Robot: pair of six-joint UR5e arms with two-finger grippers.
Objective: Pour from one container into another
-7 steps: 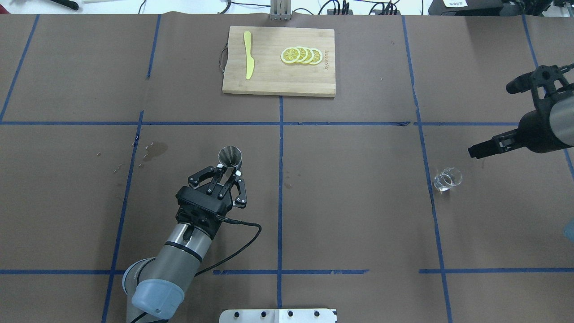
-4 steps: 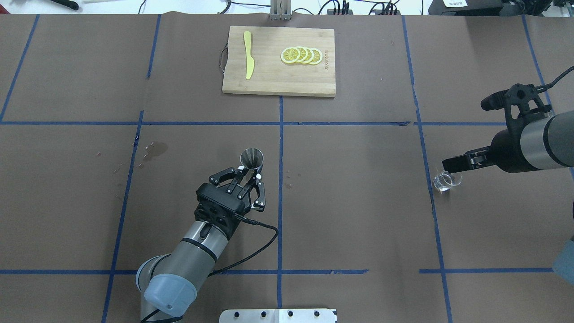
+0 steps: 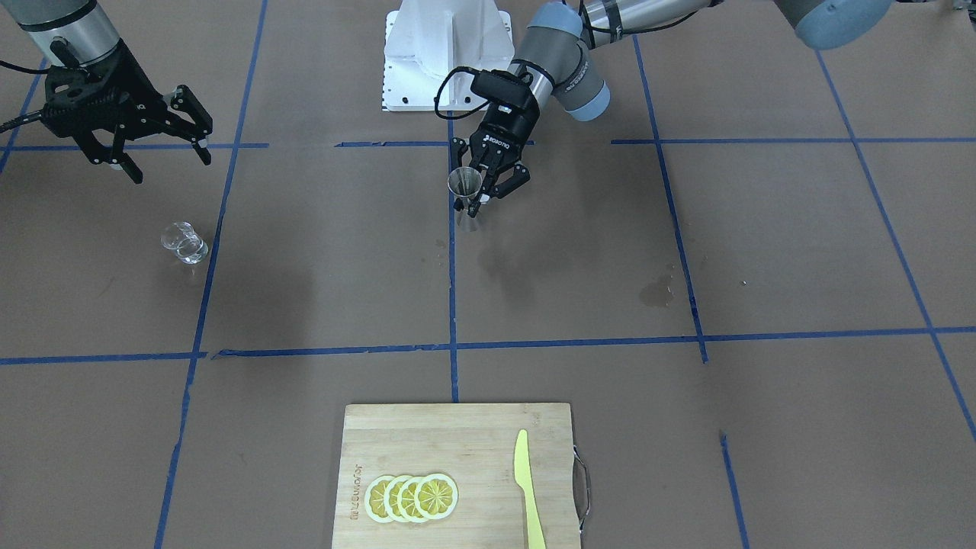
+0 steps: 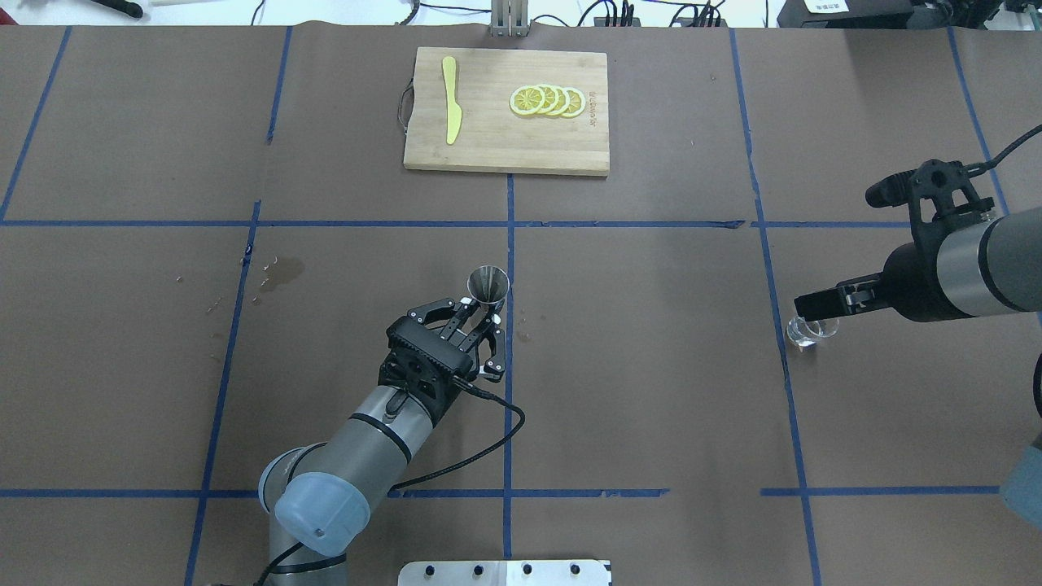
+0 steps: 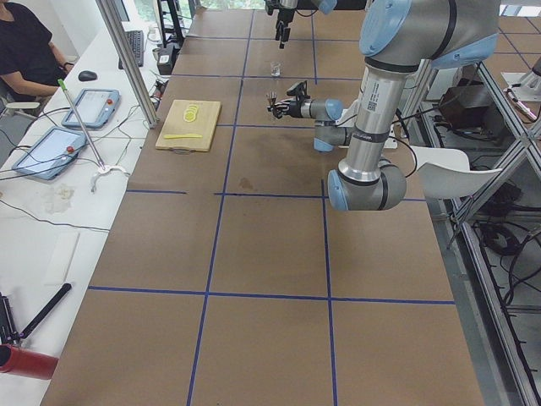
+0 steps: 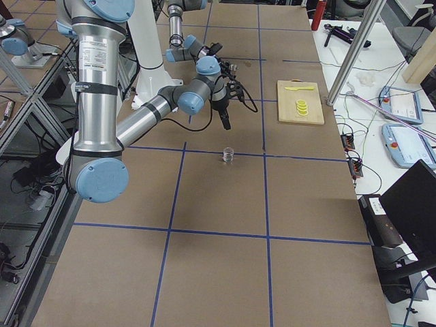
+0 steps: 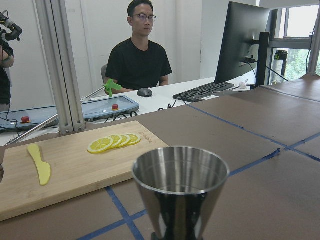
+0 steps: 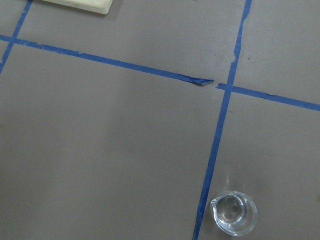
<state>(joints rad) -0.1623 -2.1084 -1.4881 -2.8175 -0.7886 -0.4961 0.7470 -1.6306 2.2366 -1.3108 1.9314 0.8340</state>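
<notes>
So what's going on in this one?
The left end effector holds the steel jigger upright near the middle of the table. The right end effector is open and hangs above the glass measuring cup, which stands on the table ungrasped. No pouring yet. A cutting board with lemon slices and a yellow knife lies aside.

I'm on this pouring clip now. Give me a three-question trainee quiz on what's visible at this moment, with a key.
1. True or false: the left gripper is shut on the steel jigger, holding it upright.
2. The glass cup is: A) lying on its side; B) upright on the table, ungripped; C) stacked on the jigger.
3. How many lemon slices lie on the cutting board?

Key: 1 true; 2 B; 3 four.
</notes>
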